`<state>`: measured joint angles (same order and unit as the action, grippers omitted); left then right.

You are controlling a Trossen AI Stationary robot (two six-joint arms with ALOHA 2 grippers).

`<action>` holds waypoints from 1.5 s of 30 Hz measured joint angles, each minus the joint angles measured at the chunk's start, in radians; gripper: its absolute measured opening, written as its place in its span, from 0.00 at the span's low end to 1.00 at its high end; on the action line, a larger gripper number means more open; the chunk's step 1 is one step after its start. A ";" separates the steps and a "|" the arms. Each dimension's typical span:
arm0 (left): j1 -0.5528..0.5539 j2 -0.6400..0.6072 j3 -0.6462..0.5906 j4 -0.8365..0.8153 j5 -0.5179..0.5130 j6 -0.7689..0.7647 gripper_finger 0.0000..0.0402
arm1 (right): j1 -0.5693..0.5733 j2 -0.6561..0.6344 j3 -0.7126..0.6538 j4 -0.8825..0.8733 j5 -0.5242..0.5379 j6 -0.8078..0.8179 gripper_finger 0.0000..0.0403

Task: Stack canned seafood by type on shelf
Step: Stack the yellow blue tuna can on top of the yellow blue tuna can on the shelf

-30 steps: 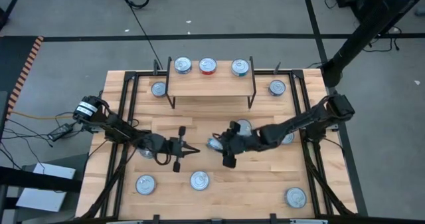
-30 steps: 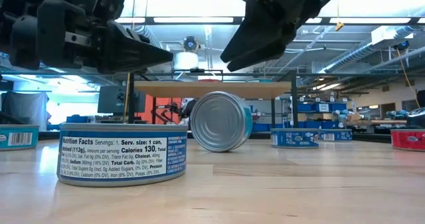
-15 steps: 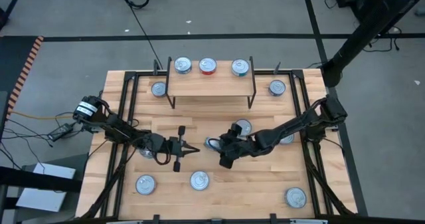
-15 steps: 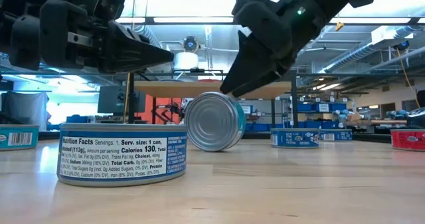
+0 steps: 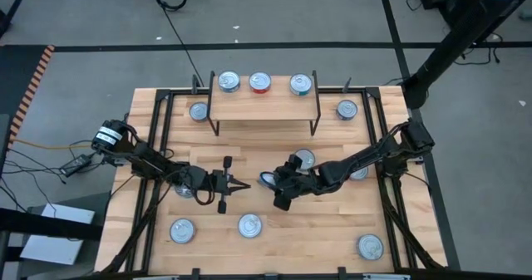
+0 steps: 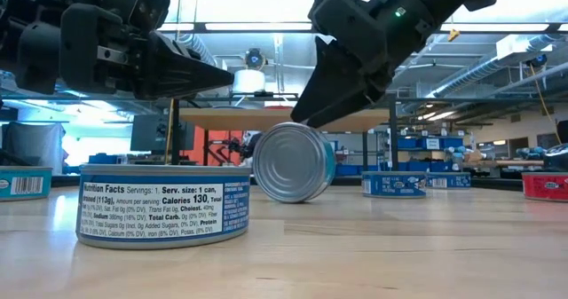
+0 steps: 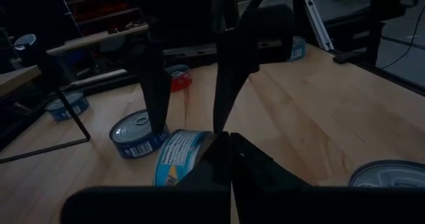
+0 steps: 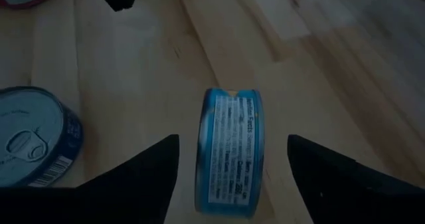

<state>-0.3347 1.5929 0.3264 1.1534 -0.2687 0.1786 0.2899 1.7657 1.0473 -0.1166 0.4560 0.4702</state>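
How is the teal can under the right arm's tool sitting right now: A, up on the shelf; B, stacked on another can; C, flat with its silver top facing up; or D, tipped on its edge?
D: the low view shows the teal can standing on its edge on the tabletop, round end facing the camera, with the open right tool just above it.

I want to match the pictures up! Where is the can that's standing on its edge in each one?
High view: the tipped can lies mid-table, at the right gripper.
Low view: the can is centre, round face toward the camera.
Left wrist view: its label shows just past the shut left gripper.
Right wrist view: it stands between the open fingers.
Shared landmark: the right gripper at the can.
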 joint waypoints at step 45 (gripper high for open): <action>0.000 0.000 0.000 -0.009 0.000 -0.007 0.00 | -0.081 0.031 0.000 0.027 -0.191 -0.308 0.43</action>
<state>-0.3344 1.5929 0.3264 1.1443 -0.2687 0.1719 0.2092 1.7969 1.0477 -0.0895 0.2647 0.1617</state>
